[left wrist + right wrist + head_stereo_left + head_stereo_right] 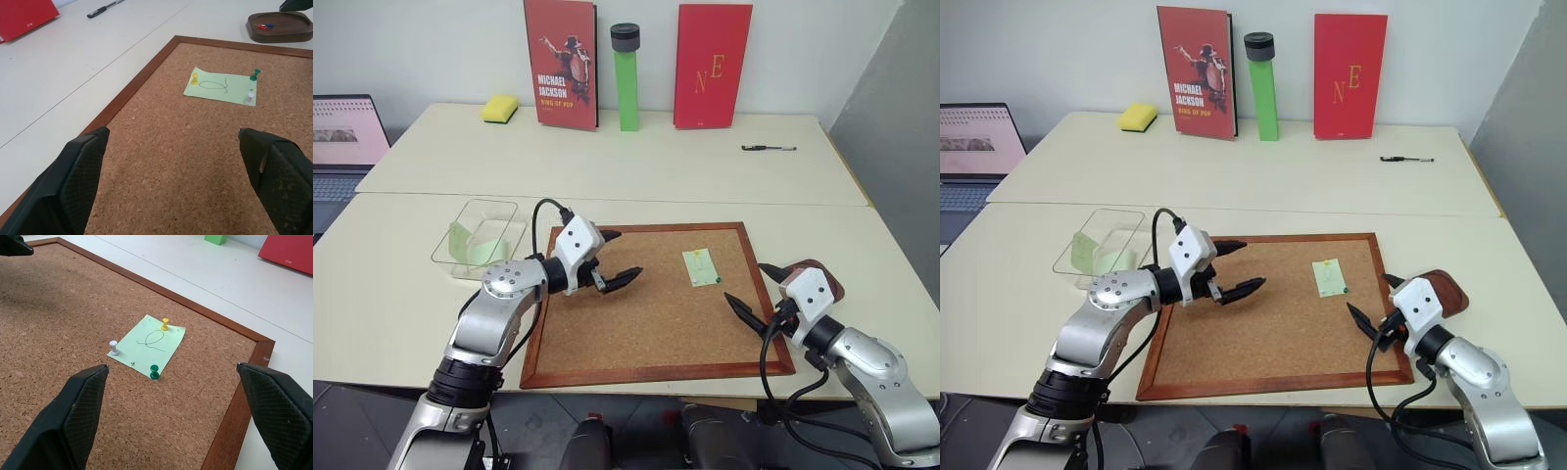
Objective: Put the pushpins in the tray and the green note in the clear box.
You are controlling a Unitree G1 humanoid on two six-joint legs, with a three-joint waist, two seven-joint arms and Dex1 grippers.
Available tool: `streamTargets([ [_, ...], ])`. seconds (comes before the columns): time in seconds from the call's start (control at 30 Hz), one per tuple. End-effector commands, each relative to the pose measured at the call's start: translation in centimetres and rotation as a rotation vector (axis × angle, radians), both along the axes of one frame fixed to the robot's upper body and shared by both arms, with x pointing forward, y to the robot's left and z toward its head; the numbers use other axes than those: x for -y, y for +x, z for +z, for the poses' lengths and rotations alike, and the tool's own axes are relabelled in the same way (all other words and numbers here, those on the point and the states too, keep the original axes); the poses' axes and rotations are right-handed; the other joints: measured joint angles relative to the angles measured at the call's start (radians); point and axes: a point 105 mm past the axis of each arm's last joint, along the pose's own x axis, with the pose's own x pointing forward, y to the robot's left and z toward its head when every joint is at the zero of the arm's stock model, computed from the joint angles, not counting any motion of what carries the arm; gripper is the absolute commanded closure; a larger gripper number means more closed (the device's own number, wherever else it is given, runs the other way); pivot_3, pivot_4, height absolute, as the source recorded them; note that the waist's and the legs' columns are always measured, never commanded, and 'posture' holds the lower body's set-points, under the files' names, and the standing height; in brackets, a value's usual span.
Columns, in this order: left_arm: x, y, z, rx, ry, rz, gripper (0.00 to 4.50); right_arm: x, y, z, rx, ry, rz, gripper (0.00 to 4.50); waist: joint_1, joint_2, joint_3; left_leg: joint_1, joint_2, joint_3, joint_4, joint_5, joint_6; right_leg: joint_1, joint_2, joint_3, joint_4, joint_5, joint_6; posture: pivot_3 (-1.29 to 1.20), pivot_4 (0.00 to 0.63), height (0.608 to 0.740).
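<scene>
Already pushpins (263, 26) in tray (279, 34) (red, blue)

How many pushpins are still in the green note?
3: a yellow pushpin midway along one edge, and a white pushpin and a green pushpin, each at a corner of the green note.

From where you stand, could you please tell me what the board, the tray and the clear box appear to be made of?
The board looks like cork, speckled and grainy, in a glossy reddish wood frame. The tray seems to be dark wood or wood-look plastic with a smooth satin sheen; I cannot tell which. The clear box looks like transparent plastic, since the table shows through its walls.
</scene>
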Motion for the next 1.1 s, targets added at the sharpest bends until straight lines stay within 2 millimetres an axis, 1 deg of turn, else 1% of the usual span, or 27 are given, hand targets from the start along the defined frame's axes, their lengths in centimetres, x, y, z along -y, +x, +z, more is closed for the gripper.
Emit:
streamTargets([
  [0.03, 0.5, -0.2, 1.3, 0.056, -0.023, -0.033, 0.02, -0.2, -0.2, 1.4, 0.052, -0.003, 0.011, 0.05, 0.000, 0.000, 0.000, 0.000, 0.000, 0.000, 0.000, 0.000, 0.000, 0.000, 0.000, 0.000, 0.000, 0.000, 0.000, 0.00, 0.150, 0.740],
  [0.3, 0.3, -0.1, 1.0, 0.023, 0.001, -0.024, 0.02, -0.1, -0.3, 1.5, 0.049, -0.009, 0.020, 0.05, 0.000, 0.000, 0.000, 0.000, 0.000, 0.000, 0.000, 0.000, 0.000, 0.000, 0.000, 0.000, 0.000, 0.000, 0.000, 0.00, 0.150, 0.740],
  [0.47, 1.0, 0.0, 2.1, 0.028, -0.050, -0.059, 0.02, -0.3, -0.4, 1.9, 0.057, 0.002, 0.027, 0.05, 0.000, 0.000, 0.000, 0.000, 0.000, 0.000, 0.000, 0.000, 0.000, 0.000, 0.000, 0.000, 0.000, 0.000, 0.000, 0.00, 0.150, 0.740],
  [0.67, 1.6, -0.5, 2.1, 0.017, -0.039, -0.124, 0.02, -0.8, -1.2, 2.3, 0.029, 0.018, 0.053, 0.05, -0.001, 0.000, 0.000, 0.000, 0.000, 0.000, 0.000, 0.000, 0.000, 0.000, 0.000, 0.000, 0.000, 0.000, 0.000, 0.00, 0.150, 0.740],
  [0.87, 1.6, -0.5, 1.3, 0.005, 0.017, -0.153, 0.02, -0.9, -2.1, 1.4, -0.039, -0.008, 0.076, 0.05, 0.000, 0.000, 0.000, 0.000, 0.000, 0.000, 0.000, 0.000, 0.000, 0.000, 0.000, 0.000, -0.001, 0.000, 0.000, 0.00, 0.150, 0.740],
  [1.1, 1.8, -0.5, 0.8, 0.020, 0.050, -0.170, 0.02, -0.4, -2.0, 1.1, -0.071, -0.035, 0.060, 0.05, -0.001, 0.000, 0.000, 0.000, 0.000, 0.000, 0.000, 0.000, 0.000, 0.000, 0.000, 0.000, 0.000, -0.001, -0.001, 0.00, 0.150, 0.740],
])
